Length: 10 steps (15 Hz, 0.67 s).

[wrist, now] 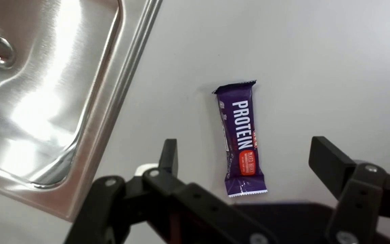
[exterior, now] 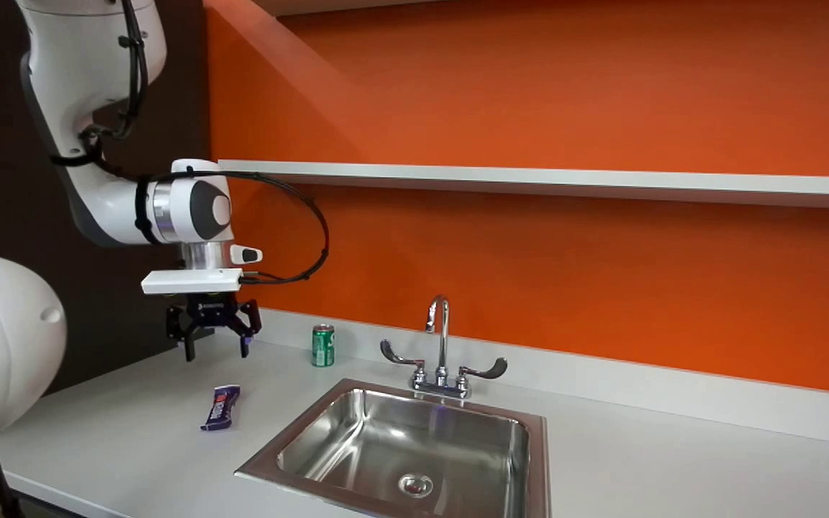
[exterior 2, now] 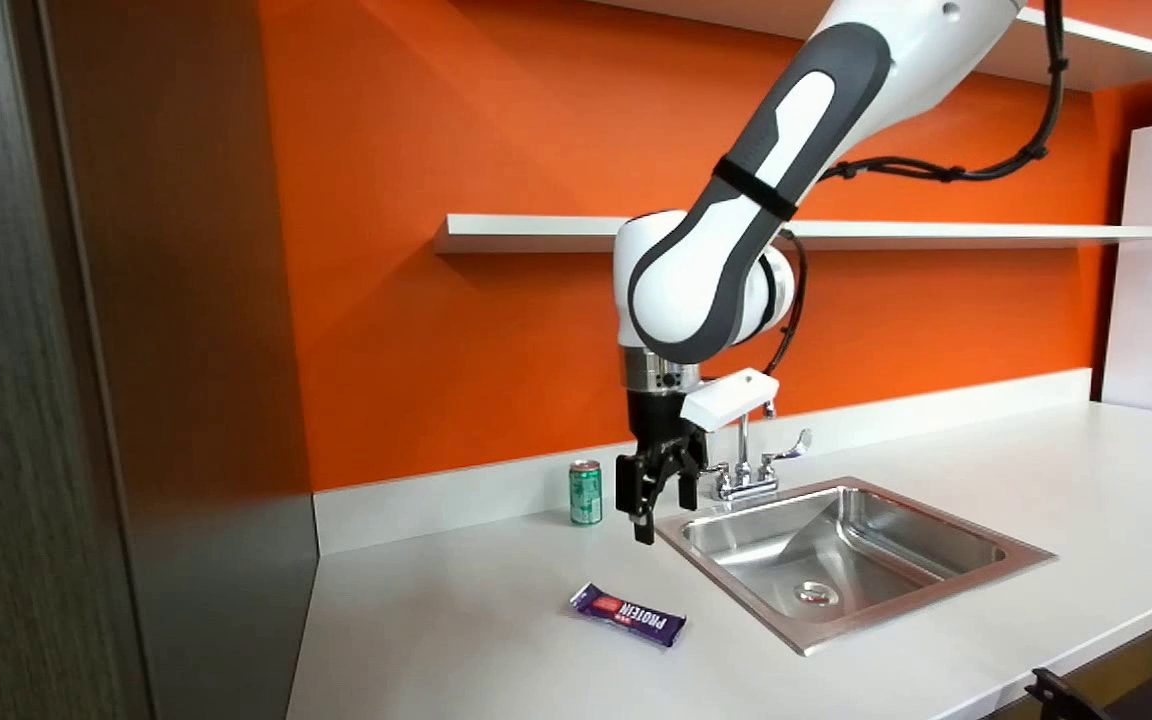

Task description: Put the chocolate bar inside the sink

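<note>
The chocolate bar (exterior: 221, 409) is a purple wrapped bar lying flat on the white counter, left of the sink (exterior: 296, 432). It also shows in an exterior view (exterior 2: 628, 614) and in the wrist view (wrist: 240, 135), with its "PROTEIN" print facing up. The steel sink also shows in an exterior view (exterior 2: 736, 584) and at the left of the wrist view (wrist: 108, 101). Its basin holds nothing that I can see. My gripper (exterior: 217, 352) is open and empty, pointing down, well above the counter. In the wrist view the bar appears between the spread fingers (wrist: 244, 150), apart from both.
A green can (exterior: 323, 345) stands near the backsplash, left of the faucet (exterior: 443, 345); it also shows in an exterior view (exterior 2: 586, 492). A white shelf (exterior: 529, 176) runs along the orange wall. A dark panel (exterior 2: 186, 400) bounds the counter's left end.
</note>
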Each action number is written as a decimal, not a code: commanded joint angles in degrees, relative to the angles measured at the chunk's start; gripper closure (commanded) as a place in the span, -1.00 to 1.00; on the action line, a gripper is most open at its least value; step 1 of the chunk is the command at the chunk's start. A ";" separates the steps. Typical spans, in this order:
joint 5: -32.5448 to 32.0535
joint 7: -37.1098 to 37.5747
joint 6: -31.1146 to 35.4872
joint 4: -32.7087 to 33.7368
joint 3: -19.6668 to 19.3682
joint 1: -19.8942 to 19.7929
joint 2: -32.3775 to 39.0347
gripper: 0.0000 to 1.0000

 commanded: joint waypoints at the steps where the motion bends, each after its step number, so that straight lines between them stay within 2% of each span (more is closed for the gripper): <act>1: -0.41 1.03 1.30 2.95 0.58 0.79 5.46 -1.00; 10: 0.76 0.01 6.88 5.53 1.06 2.18 14.14 -1.00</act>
